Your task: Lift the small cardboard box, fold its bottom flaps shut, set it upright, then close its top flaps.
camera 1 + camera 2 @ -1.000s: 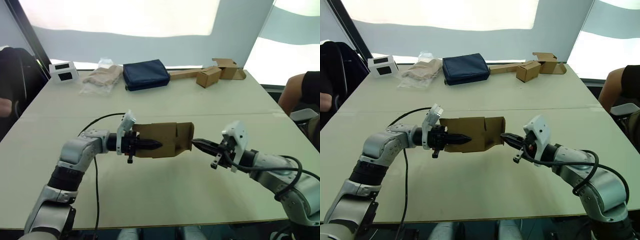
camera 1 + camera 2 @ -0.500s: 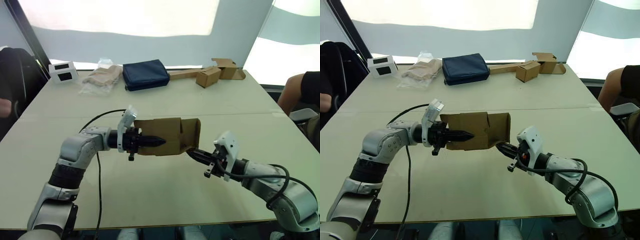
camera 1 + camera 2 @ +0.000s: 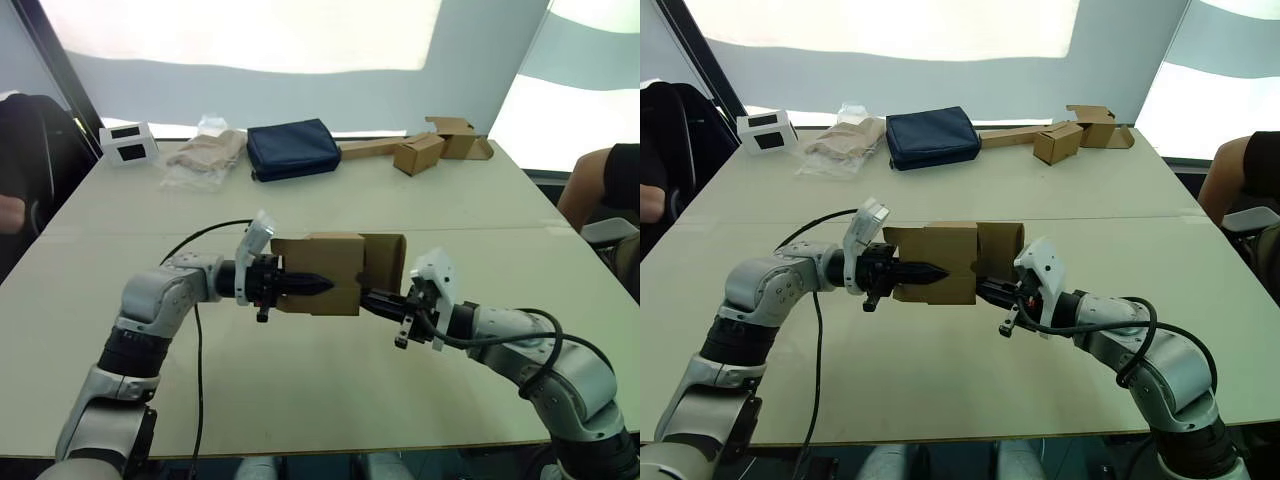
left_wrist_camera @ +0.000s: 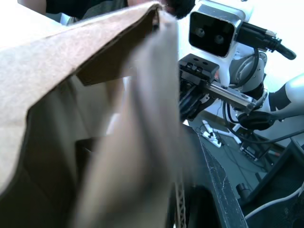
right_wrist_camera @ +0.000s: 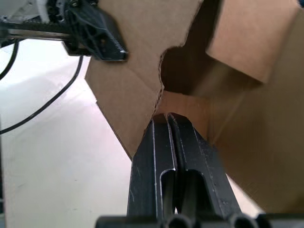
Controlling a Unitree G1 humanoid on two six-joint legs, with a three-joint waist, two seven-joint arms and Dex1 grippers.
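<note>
**A:** So where's the small cardboard box (image 3: pixel 318 273) right now?

**B:** Up in the air over the near half of the desk (image 3: pixel 330 390), between the two arms. It's lying on its side, with the open end and its loose flaps facing the robot's right.

**A:** Who's got it?

**B:** The left hand (image 3: pixel 322 285). Its black fingers are clamped on the box's near wall, one finger lying along the outside of the cardboard. In the left wrist view the cardboard is right up against the camera.

**A:** And the right one?

**B:** The right hand (image 3: pixel 982 290) has its tips at the open end of the box, just under one loose flap (image 3: pixel 383 263). In the right wrist view the two fingers (image 5: pixel 164 156) are pressed together with nothing between them, and the tips are touching the edge of a flap right at the mouth of the box.

**A:** Anything else on the desk?

**B:** All along the far edge, well apart from the action: a white device (image 3: pixel 127 142) at the left corner, a clear plastic bag (image 3: pixel 203 155) with something tan in it, a dark blue pouch (image 3: pixel 292 149), then two smaller tan boxes (image 3: pixel 417 154) with a long flat cardboard strip (image 3: pixel 365 149). There's a person's arm (image 3: pixel 590 185) at the right edge too.
</note>
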